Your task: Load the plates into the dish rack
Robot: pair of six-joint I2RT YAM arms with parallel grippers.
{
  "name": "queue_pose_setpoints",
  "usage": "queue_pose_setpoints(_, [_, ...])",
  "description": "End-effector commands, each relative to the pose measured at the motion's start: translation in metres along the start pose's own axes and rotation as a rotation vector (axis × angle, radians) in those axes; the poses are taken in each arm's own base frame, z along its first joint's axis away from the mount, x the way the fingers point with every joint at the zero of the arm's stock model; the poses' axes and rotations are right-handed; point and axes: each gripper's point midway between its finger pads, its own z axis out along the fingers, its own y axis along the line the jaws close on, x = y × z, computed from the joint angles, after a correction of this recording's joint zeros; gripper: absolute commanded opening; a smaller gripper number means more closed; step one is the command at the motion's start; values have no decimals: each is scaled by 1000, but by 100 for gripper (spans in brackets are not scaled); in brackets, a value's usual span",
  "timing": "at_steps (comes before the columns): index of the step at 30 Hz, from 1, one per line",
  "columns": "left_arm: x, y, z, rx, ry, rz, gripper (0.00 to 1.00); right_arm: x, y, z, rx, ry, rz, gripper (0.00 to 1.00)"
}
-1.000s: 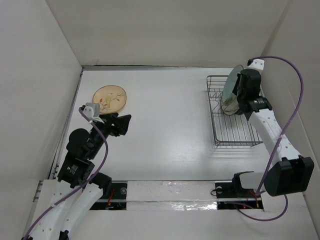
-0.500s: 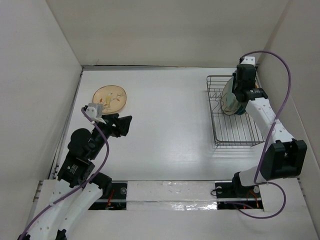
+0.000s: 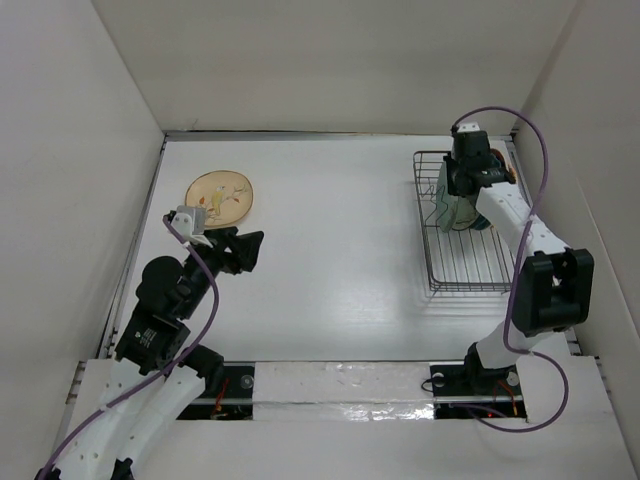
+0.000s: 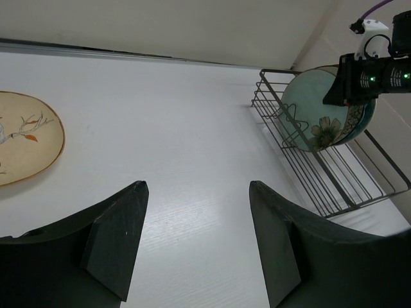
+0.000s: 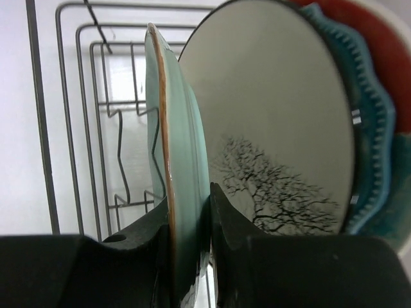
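Top view: tan plate [image 3: 219,196] lies on the surface [image 3: 330,230] beyond the left pincer [image 3: 250,250]. Left wrist: jaws spread, empty. Right wrist alone: right pincer [image 5: 189,205] pinches the pale green plate [image 5: 180,128], upright in the dish rack [image 5: 96,128].

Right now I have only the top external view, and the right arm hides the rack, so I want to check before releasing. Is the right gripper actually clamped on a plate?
Observer: Yes. The right wrist view shows the right gripper pinching the rim of the pale green plate, which is upright over the dish rack.
Operator: What is behind it?
Observer: The cream tree plate is close behind, then the dark teal scalloped plate and the orange plate.
Operator: And the left gripper?
Observer: The left gripper is open, with nothing between its fingers.
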Motion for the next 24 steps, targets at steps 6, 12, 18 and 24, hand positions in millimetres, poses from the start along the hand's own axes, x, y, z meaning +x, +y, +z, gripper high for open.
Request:
queue_pose_setpoints(6, [-3,0,5,0,-11,12,60,-17,12,-1,-2,-73,123,37])
queue_pose_setpoints(12, [-2,7,8,-38,-11,10,60,-34,9,-29,23,-149,208,65])
queue_pose_setpoints(18, [1,13,14,-67,2,7,52,-78,18,-88,-65,-327,295,74])
queue_pose_setpoints(24, [7,23,25,-115,33,-24,24,-95,74,-136,-224,-444,294,74])
